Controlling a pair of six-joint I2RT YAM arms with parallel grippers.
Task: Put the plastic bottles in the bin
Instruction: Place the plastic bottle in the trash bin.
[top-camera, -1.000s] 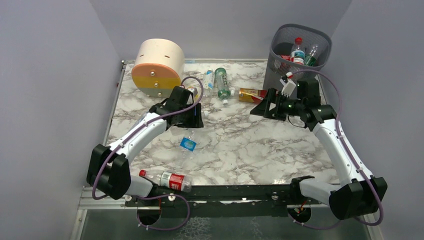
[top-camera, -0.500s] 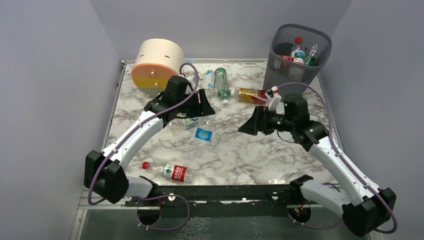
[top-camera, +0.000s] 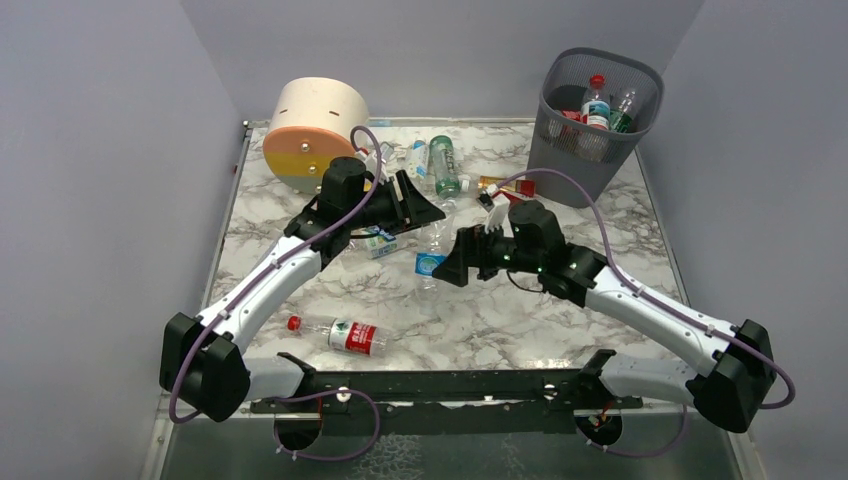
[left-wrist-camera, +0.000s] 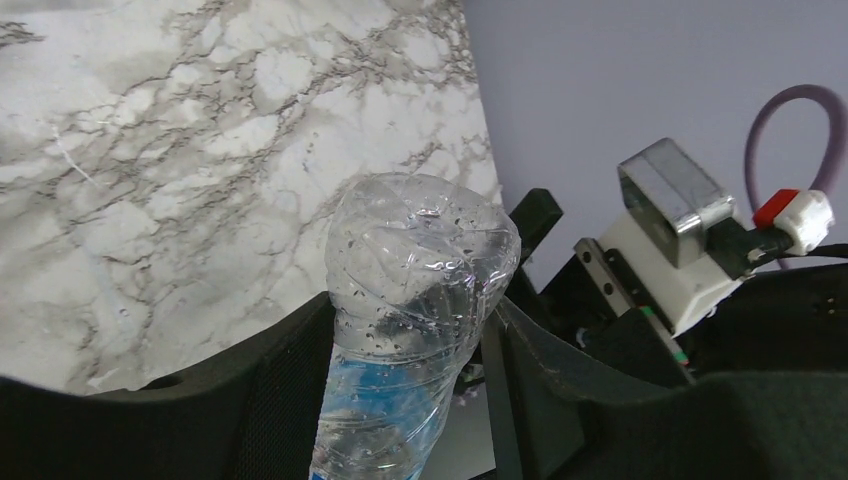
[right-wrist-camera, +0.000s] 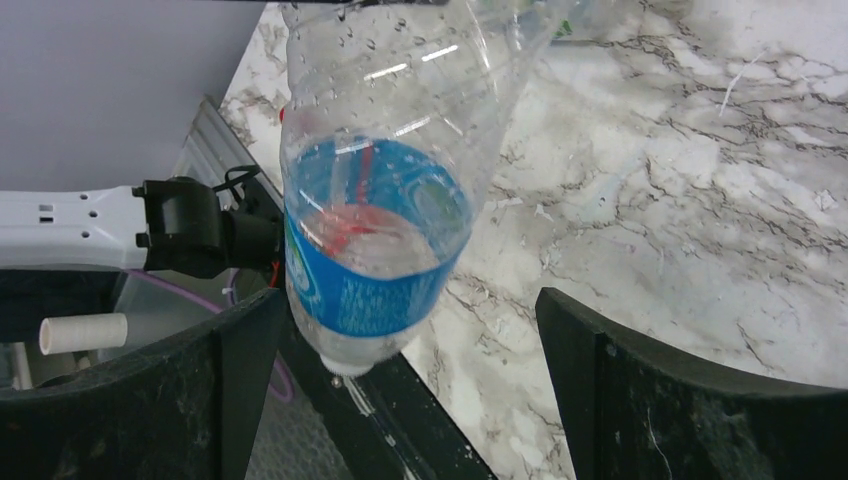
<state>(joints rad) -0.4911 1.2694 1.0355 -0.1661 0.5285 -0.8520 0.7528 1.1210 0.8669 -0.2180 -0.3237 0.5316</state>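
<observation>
Over a glossy white desk veined in grey and boxed in by flat lilac walls, pinching a clear bottle between the left jaws, well left of the bin and raised off the marbling. Showing crinkled, ribbed plastic beaded with droplets, a rounded base and a smooth blue label band. Spreading the right jaws wide, with one matte black finger on each side of that bottle's labelled end; not managing to tell whether either finger is touching it.

Seeing the bin at the far right corner as tall dark grey mesh with a rounded-square rim and walls tapering downward, already holding several bottles, among them an upright red-capped bottle. Seeing an amber bottle lying just left of the bin's foot, then a ribbed green bottle and a small clear bottle side by side further left. Spotting a pale-labelled bottle under the left arm, and a red-labelled bottle lying farthest from the bin, toward the near edge. Noting a smooth round drawer unit, banded beige, orange and yellow, well left of the bin at the back.
</observation>
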